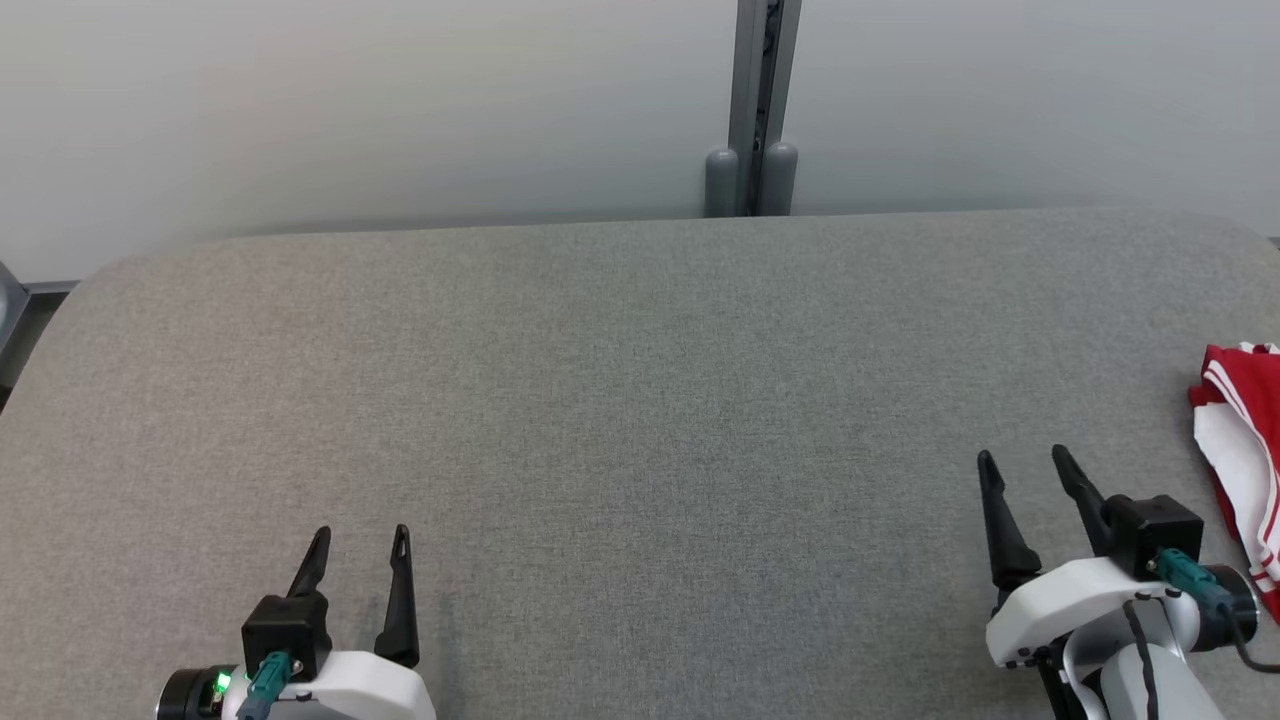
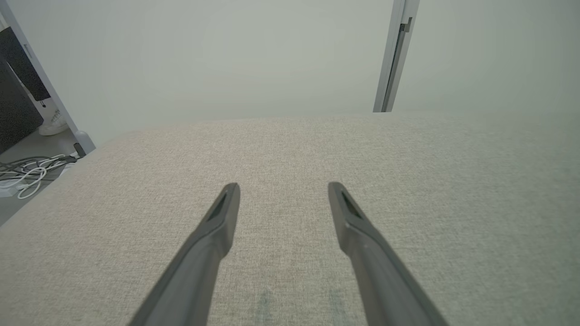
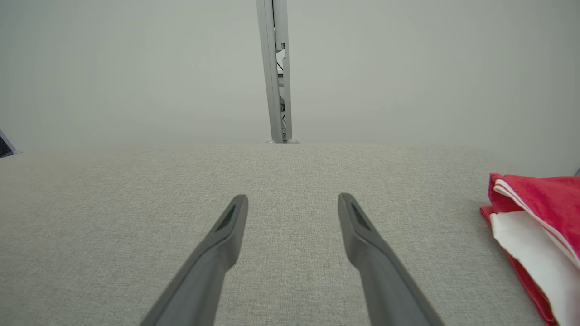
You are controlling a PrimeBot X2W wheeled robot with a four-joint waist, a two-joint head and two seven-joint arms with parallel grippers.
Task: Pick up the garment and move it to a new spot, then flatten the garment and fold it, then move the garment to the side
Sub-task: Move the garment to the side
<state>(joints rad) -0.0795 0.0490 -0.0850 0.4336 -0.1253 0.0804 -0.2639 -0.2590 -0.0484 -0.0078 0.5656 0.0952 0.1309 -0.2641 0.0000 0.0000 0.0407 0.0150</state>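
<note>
The left gripper (image 1: pixel 361 530) and right gripper (image 1: pixel 1023 453) have wide open, empty jaws, with the red and white garment (image 1: pixel 1240 440) lying near the right one.

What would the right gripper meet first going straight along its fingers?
Nothing close: bare grey fabric tabletop lies ahead of the right gripper. The red-and-white garment sits off to its right. Further on, probably the grey metal post behind; depth unclear.

This looks like a robotics lab: a grey padded table (image 1: pixel 640 400), pale partition panels (image 1: pixel 350 100) with a metal post (image 1: pixel 765 100) at twelve o'clock, and loose cables (image 2: pixel 27 172) at nine o'clock.
</note>
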